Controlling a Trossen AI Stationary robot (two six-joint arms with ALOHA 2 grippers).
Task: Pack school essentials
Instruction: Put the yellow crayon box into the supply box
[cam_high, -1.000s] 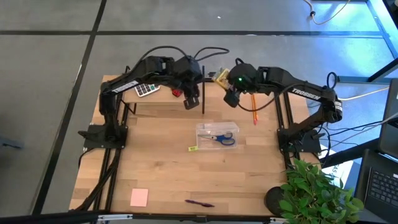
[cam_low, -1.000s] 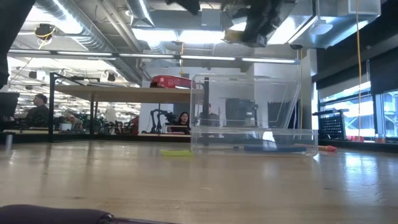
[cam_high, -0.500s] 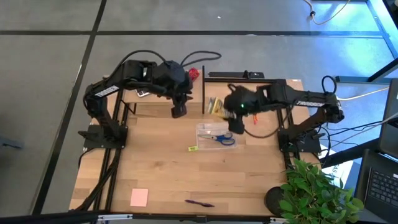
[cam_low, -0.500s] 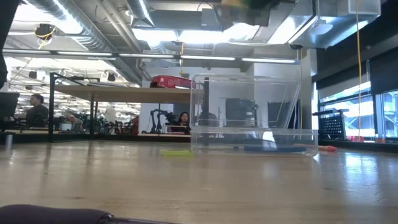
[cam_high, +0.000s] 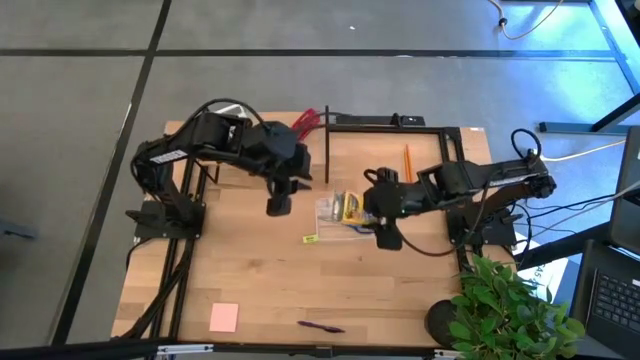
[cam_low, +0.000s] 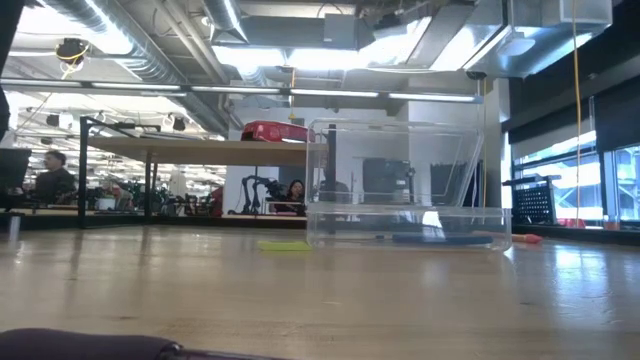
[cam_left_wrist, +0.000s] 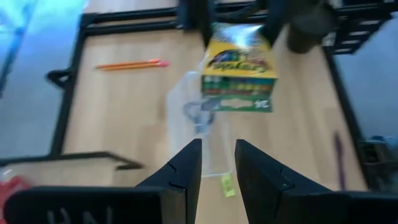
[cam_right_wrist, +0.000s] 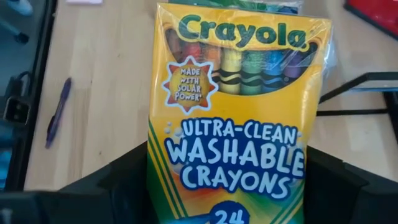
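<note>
My right gripper (cam_high: 370, 211) is shut on the yellow-green crayon box (cam_high: 350, 207), which hangs over the clear plastic container (cam_high: 340, 222) at mid-table. Blue-handled scissors (cam_left_wrist: 198, 113) lie inside the container. A tiny yellow block (cam_high: 311, 238) rests on the table beside its near left corner. An orange pencil (cam_high: 408, 158) lies toward the far right. A pink pad (cam_high: 224, 317) and a dark purple pen (cam_high: 320, 326) lie by the near edge. My left gripper (cam_high: 279, 202) hovers left of the container, its fingers (cam_left_wrist: 186, 168) slightly apart with nothing between them. My right gripper pinches the crayon box between its two fingers (cam_right_wrist: 121, 177), one on each long side edge (cam_right_wrist: 152, 168) near the box's bottom end. It comes slanting down from the table's right. The box is lifted clear above the container, its printed face turned up toward the wrist camera.
A black frame with a raised shelf (cam_high: 390, 122) stands along the far edge, with a red stapler (cam_low: 275, 132) on it. Black arm mounts stand at the left (cam_high: 165, 215) and right (cam_high: 480, 225). A potted plant (cam_high: 510, 310) sits at the near right corner.
My right gripper has swung from the far edge toward the near edge, carrying the crayon box from beside the shelf to above the clear container. My left gripper has drawn back from the far shelf, toward the near and left side.
</note>
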